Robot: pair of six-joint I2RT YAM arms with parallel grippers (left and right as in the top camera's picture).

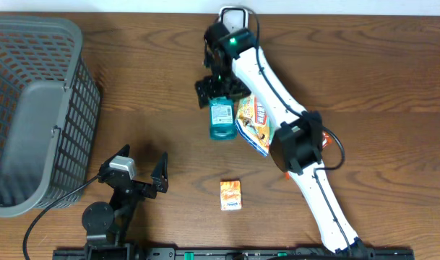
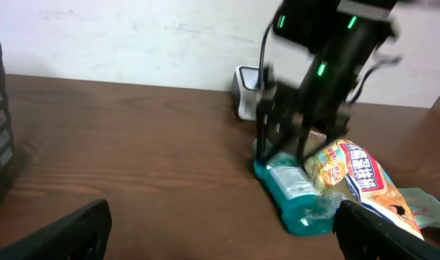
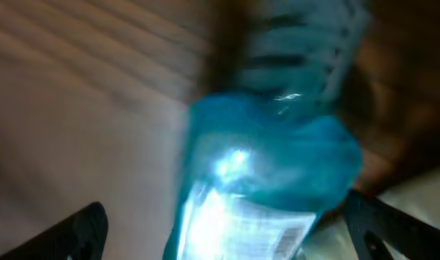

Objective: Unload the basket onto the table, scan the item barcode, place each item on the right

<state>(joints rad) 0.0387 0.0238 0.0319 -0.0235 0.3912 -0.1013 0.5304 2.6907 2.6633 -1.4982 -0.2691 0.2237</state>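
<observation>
Upper centre, the spread right end effector (image 1: pixel 220 95) hung over the teal plastic bottle (image 1: pixel 221 119) on the wooden bench (image 1: pixel 364 65), probably pre-grasp: closing on it, then presenting its barcode, seemed next.

Right arm (image 1: pixel 274 87) reaches far forward, right gripper (image 1: pixel 220 92) pointing down, jaws spread wide. Left arm (image 1: pixel 100 217) sits folded back, left gripper (image 1: pixel 140 165) equally wide.

On the worktop (image 1: pixel 364 65), bottle (image 1: pixel 221 119) and snack bag (image 1: pixel 253 123) lie side by side.
Bottle left of bag, touching; a small box (image 1: pixel 230 195) apart, nearer; a basket (image 1: pixel 32 108) at the left edge; a small device (image 1: pixel 234 13) at the far edge.
</observation>
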